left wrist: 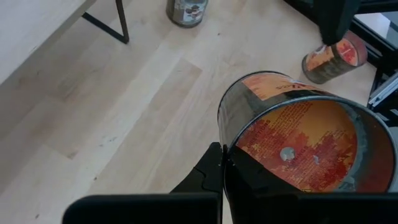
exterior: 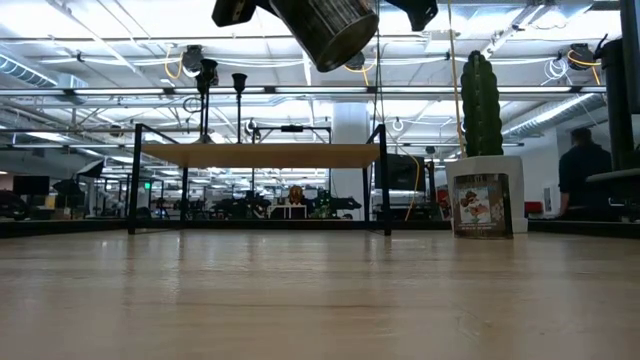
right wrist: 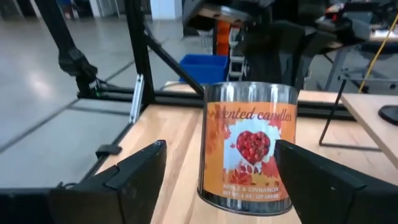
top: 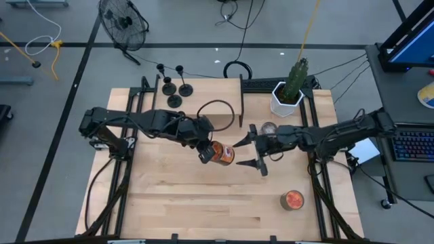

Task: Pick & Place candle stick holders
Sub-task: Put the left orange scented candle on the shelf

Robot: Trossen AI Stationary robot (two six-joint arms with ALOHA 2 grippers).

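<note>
both arms reach mid-table; left gripper (top: pixel 209 150) jaws clamped, right gripper (top: pixel 252 150) jaws spread.

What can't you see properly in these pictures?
Low view: the picture's top edge cuts off the candle jar and the left end effector gripping it.
Left wrist view: one finger of that end effector hides part of the jar.
High view: the three candle stick holders are too small for detail.

Straight down over the table (top: pixel 203 196) from high up. Level across it from low down. Close past each gripper's fingers onto one shared candle jar (right wrist: pixel 250 147).
</note>
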